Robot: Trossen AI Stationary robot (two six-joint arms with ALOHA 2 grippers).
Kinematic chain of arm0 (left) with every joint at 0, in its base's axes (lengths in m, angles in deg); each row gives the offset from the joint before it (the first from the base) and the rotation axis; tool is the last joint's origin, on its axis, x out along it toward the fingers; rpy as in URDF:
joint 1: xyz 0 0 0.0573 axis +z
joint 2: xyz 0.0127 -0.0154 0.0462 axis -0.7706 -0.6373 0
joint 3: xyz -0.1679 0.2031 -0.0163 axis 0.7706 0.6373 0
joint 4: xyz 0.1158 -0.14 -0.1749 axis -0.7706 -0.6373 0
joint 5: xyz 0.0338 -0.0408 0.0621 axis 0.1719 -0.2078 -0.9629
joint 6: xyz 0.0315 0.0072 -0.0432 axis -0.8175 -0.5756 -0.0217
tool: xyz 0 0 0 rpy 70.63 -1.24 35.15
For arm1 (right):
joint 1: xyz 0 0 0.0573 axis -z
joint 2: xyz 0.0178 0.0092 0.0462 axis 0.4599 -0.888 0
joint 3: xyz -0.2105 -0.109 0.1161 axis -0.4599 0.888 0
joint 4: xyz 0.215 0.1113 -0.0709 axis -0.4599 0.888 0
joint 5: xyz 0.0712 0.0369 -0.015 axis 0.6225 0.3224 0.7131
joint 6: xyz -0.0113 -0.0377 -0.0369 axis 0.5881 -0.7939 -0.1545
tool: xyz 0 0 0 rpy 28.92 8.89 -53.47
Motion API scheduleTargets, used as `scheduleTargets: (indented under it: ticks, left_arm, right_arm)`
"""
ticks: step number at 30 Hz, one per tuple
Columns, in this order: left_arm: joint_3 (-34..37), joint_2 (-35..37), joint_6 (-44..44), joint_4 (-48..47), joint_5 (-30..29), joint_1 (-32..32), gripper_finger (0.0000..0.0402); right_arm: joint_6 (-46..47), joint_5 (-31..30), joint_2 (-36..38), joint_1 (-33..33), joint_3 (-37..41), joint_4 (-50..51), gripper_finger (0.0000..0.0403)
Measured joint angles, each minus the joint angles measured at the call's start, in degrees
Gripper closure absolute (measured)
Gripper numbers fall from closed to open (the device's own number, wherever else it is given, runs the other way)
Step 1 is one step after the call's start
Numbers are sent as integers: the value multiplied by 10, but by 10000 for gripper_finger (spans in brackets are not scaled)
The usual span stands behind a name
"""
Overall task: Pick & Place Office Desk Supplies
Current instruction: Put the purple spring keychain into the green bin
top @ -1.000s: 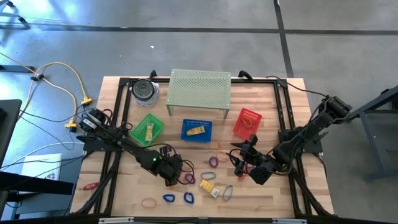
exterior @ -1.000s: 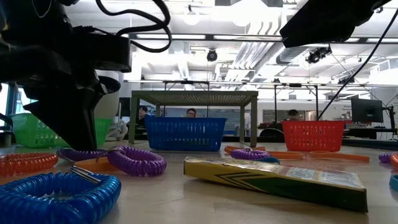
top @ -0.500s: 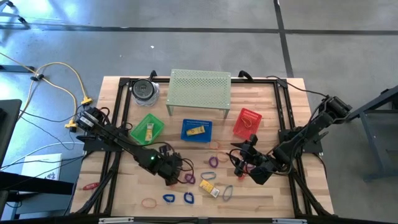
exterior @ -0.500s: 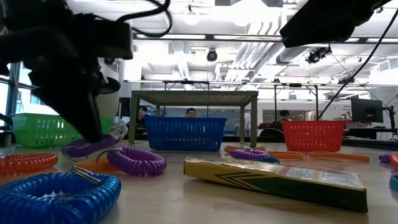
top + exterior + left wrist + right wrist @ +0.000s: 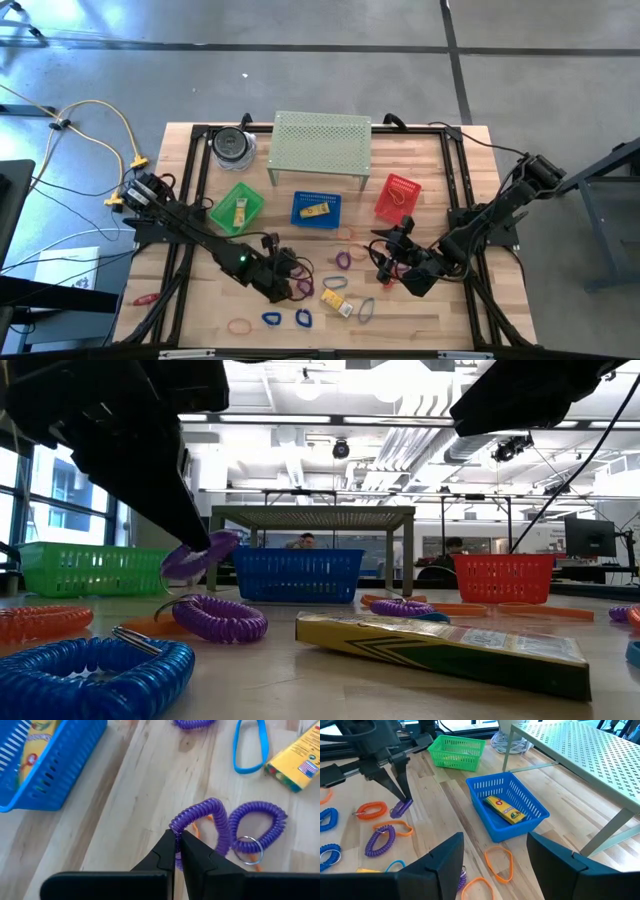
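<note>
The left gripper [image 5: 176,836] is clenched on one end of a purple coil [image 5: 202,816], holding it lifted clear of the wooden table [image 5: 125,795]. It hangs near the front middle, just beside a second purple coil [image 5: 257,827] that lies flat with a metal ring. A blue basket [image 5: 316,209] holding a yellow box sits further back, with a green basket [image 5: 237,208] to its left. The right gripper [image 5: 388,262] waits over the right side of the table, fingers spread and empty.
</note>
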Motion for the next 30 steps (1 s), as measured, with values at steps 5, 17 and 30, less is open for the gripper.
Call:
scheduleTargets:
  ticks: [5, 17, 30]
  left_arm:
    - [-10, 0, -4, -1, -6, 0, 394]
    - [-59, 1, -45, 1, -6, -9, 394]
    - [-59, 1, -45, -1, -6, -11, 394]
  right_arm:
    - [-1, 0, 0, 0, 0, 0, 196]
    - [2, 0, 0, 0, 0, 0, 196]
    - [1, 0, 0, 0, 0, 0, 196]
